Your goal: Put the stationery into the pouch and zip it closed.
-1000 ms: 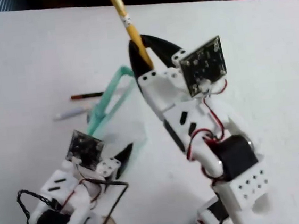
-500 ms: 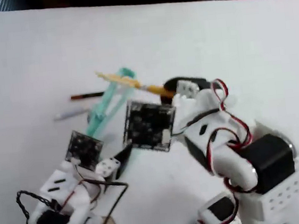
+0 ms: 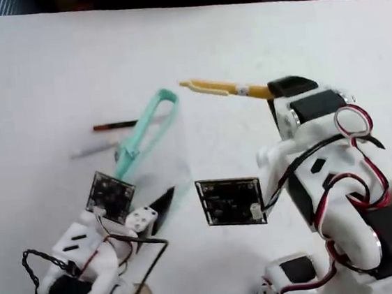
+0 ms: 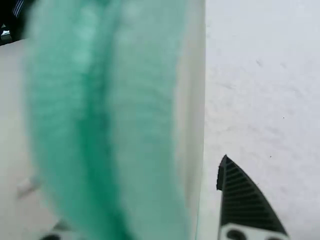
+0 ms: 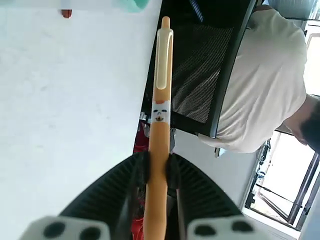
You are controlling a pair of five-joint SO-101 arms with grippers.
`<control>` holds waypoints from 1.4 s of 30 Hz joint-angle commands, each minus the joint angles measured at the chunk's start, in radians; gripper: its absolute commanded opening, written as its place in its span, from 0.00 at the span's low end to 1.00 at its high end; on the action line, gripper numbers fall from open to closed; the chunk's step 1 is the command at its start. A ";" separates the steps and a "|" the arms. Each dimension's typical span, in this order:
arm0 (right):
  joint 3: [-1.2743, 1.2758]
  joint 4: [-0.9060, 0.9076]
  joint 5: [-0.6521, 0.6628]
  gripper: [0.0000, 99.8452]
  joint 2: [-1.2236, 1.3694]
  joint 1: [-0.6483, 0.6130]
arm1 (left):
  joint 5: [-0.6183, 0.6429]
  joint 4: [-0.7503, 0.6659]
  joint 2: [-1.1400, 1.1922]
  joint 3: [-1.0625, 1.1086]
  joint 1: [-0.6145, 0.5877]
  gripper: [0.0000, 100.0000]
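The right gripper [image 5: 157, 167] is clamped on the orange pen [image 5: 161, 100]; the grip on the barrel is seen in the right wrist view. In the high view, the pen's clip end is extended from those jaws to near the teal-zippered pouch [image 3: 130, 150]. The left gripper [image 3: 161, 201] is positioned at the pouch's near edge; whether it is closed cannot be told. To the left of the pouch, a dark pencil [image 3: 113, 126] and a pale pen [image 3: 91, 149] are laid flat.

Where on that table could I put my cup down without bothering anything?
Free: the far strip of table beyond the pouch and yellow pen. Crowded: the near half, around pouch, dark pencil, pale pen and right claw.
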 commanded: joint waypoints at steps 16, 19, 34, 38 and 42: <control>-0.021 0.013 0.095 0.02 0.002 -0.045 | 0.009 -0.035 -0.004 -0.021 0.108 0.23; 0.017 0.015 0.152 0.02 -0.012 0.033 | 0.009 -0.049 -0.004 -0.021 0.101 0.23; 0.276 -0.096 0.308 0.02 -0.309 0.128 | 0.012 -0.068 -0.002 -0.020 0.177 0.23; 0.229 -0.097 0.304 0.02 -0.272 0.127 | 0.012 -0.068 -0.002 -0.020 0.196 0.23; 0.166 -0.076 0.304 0.02 -0.231 0.127 | 0.012 -0.072 -0.002 -0.011 0.199 0.23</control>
